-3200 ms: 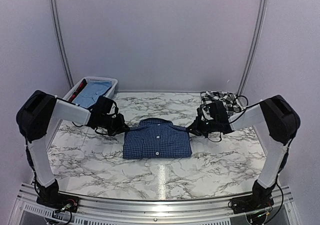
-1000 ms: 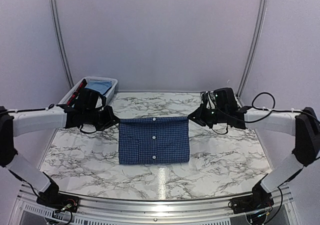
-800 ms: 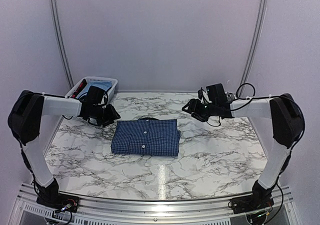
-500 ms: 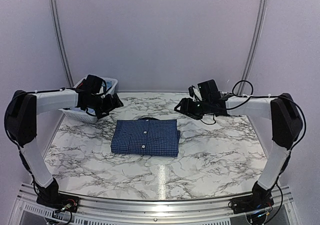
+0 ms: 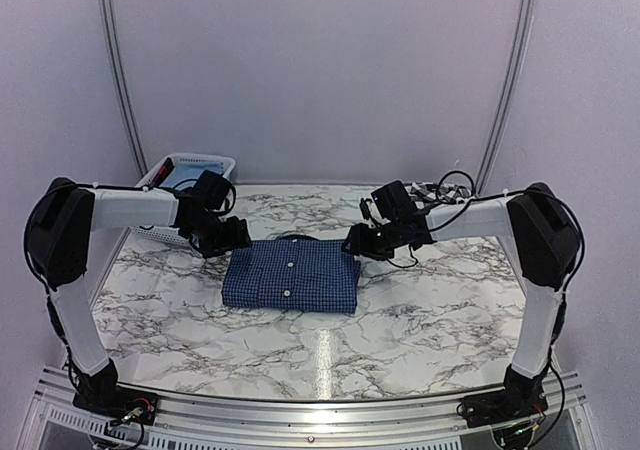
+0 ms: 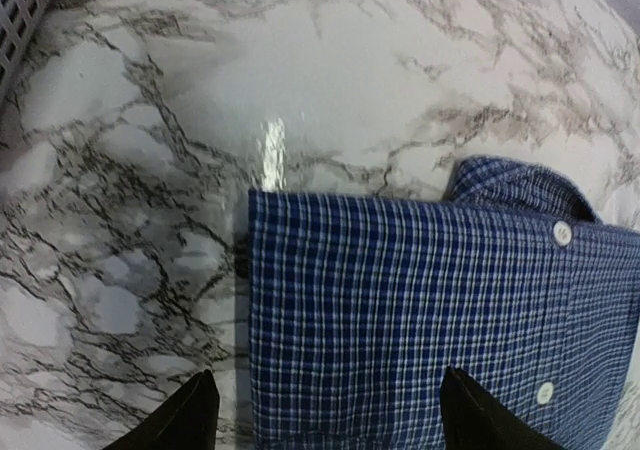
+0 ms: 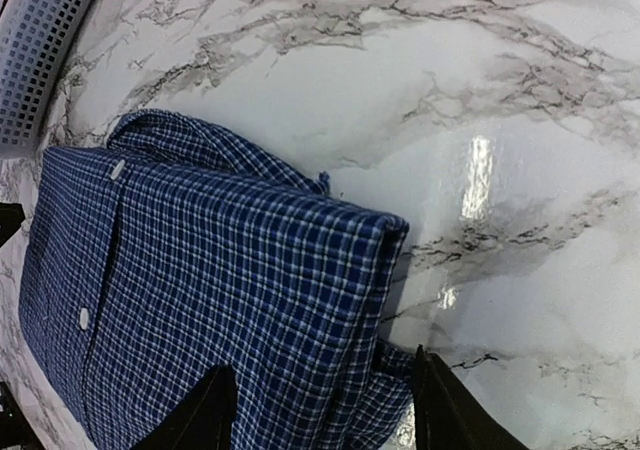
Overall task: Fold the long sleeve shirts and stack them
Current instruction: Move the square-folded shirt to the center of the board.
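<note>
Pale lilac walls close in a marble-patterned worktop (image 5: 430, 310), with a white slatted basket (image 5: 188, 160) at its far left corner. The dark blue checked shirt (image 5: 292, 275) lies in the middle of the worktop as a flat folded rectangle, buttons up, its collar at the far edge. The left tool (image 5: 232, 238) hangs over the shirt's left edge. The left wrist view shows its fingers (image 6: 190, 415) spread wide and straddling that edge, grasping nothing. The right tool (image 5: 357, 245) sits at the opposite edge, likewise released, with its fingertips (image 7: 200, 410) apart over the folded corner, where a little loose cloth bulges out beneath. The fold itself looks done, so the step in hand is probably to take hold of the bundle, either to square it or to carry it to a stacking place. The next move calls for both tools to drop low enough to catch every layer, then to pinch together and lift evenly so the fold does not fall open. A second shirt, checked in black and white, shows partly at the far right of the worktop.
</note>
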Available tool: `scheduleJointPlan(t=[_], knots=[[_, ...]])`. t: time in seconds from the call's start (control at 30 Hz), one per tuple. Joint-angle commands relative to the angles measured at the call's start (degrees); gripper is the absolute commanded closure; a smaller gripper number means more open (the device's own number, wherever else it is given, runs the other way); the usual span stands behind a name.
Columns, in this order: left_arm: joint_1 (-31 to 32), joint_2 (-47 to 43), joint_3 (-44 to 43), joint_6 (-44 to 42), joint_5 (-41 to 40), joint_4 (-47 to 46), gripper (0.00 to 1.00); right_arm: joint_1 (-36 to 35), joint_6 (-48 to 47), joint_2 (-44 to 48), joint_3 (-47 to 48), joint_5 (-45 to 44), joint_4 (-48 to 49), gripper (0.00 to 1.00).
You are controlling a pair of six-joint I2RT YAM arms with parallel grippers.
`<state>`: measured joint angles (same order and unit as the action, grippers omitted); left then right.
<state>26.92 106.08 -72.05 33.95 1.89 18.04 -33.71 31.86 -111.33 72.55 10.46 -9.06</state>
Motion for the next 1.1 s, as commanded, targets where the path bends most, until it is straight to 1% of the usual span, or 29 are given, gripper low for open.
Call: scheduleJointPlan(t=[0.0,0.1,0.23,0.3,0.33,0.57,0.63,0.7,0.8,0.87,0.97,1.07], knots=[[4.09,-1.1,5.06,2.55,-4.88,-0.69,0.21,-2.05,-0.37,-0.06,-2.38,-0.94,0.6,0.44],[6.31,-3.11,8.96,5.22,-5.41,-3.31,0.21,-3.48,-0.48,0.38,-4.44,-1.91,0.59,0.46],[9.17,-6.63,13.67,9.71,-6.44,-5.81,0.22,-4.45,-0.13,2.2,-8.44,-0.67,2.33,0.49],[10.71,-8.93,16.29,12.46,-6.58,-7.34,0.22,-4.82,-0.12,3.47,-10.34,-0.11,2.73,0.55],[11.56,-10.21,17.61,13.64,-6.63,-8.15,0.22,-5.12,-0.18,4.6,-11.48,-0.09,2.89,0.56],[21.25,-19.18,24.44,22.35,-10.01,-9.63,0.22,-6.91,-0.57,15.67,-22.67,0.5,2.76,0.55],[23.71,-21.39,26.44,25.23,-10.33,-10.8,0.22,-6.83,-1.19,18.2,-24.08,-0.22,1.67,0.54],[25.51,-22.7,26.92,26.21,-11.35,-10.76,0.22,-6.4,-2.61,19.58,-23.99,-2.24,0.33,0.5],[24.88,-23.68,24.84,25.41,-16.03,-5.06,0.22,-3.76,-3.56,18.95,-22.42,-1.87,-0.5,0.46],[22.58,-23.46,22.8,23.0,-18.0,-1.81,0.22,-2.83,-4.32,18.31,-20.45,-2.16,-0.37,0.44],[17.8,-21.23,20.98,17.75,-15.35,-1.73,0.22,-1.0,-4.82,15.85,-17.69,-1.12,0.83,0.45],[13.27,-16.76,17.41,12.13,-10.36,-2.29,0.23,0.02,-5.14,12.85,-15.21,-1.74,1.62,0.49]])
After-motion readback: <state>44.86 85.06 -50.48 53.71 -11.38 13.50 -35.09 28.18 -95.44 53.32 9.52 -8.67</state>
